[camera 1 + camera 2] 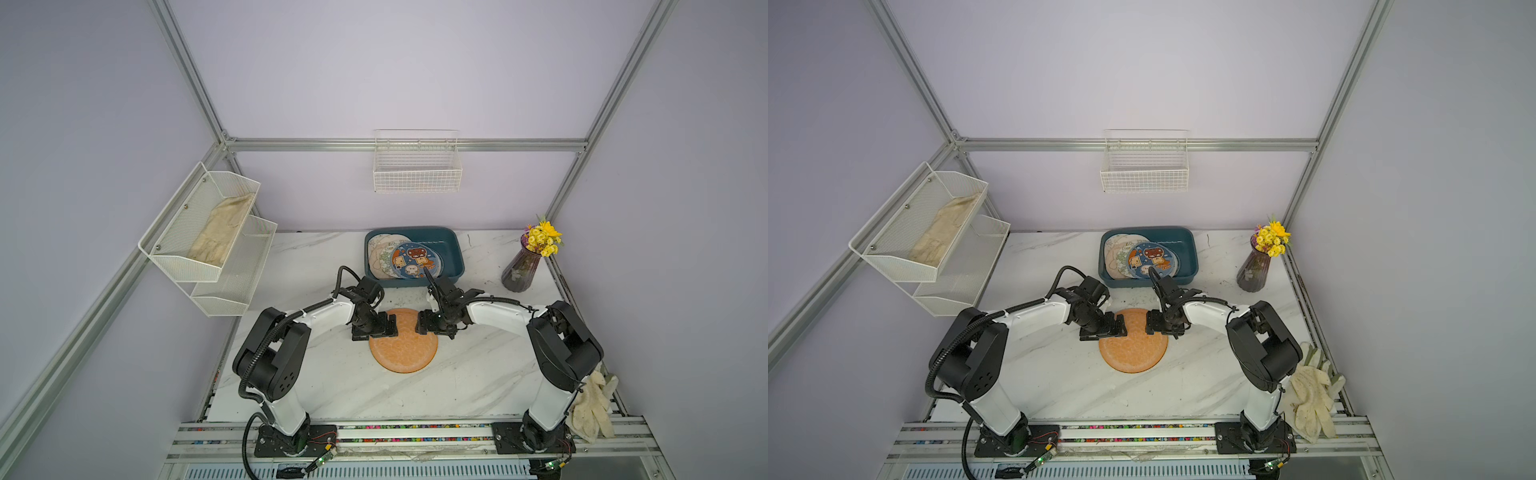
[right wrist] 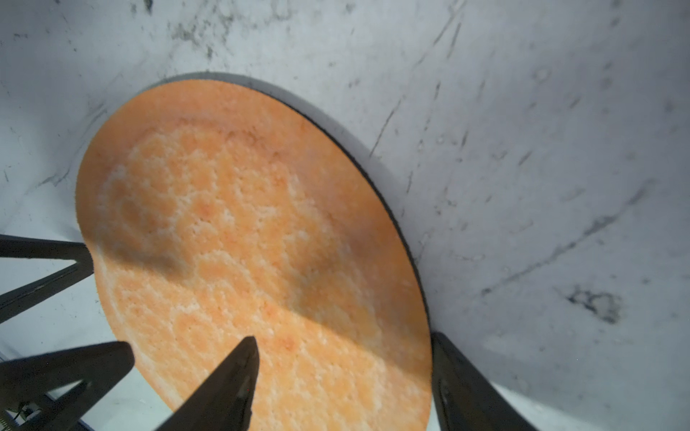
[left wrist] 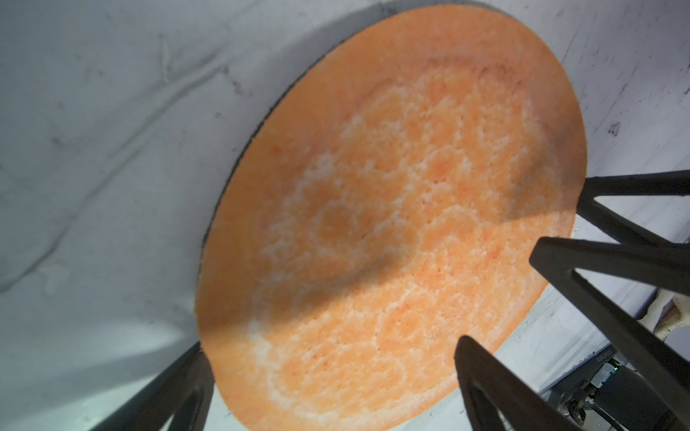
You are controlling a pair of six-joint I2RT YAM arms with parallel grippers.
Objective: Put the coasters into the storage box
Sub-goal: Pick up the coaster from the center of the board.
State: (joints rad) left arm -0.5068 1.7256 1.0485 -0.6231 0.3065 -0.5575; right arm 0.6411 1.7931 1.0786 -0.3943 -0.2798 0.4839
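One orange coaster (image 1: 403, 349) left on the desk (image 1: 478, 374), left gripper (image 3: 331, 342) and right gripper (image 2: 344, 336) both spread, empty, flanking it; several coasters (image 1: 415, 258), count unclear, in storage box (image 1: 451, 249).

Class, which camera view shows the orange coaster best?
The left wrist view: the orange coaster fills it, nearly whole, texture clear. The right wrist view crops the coaster; both top views show it small, partly hidden.
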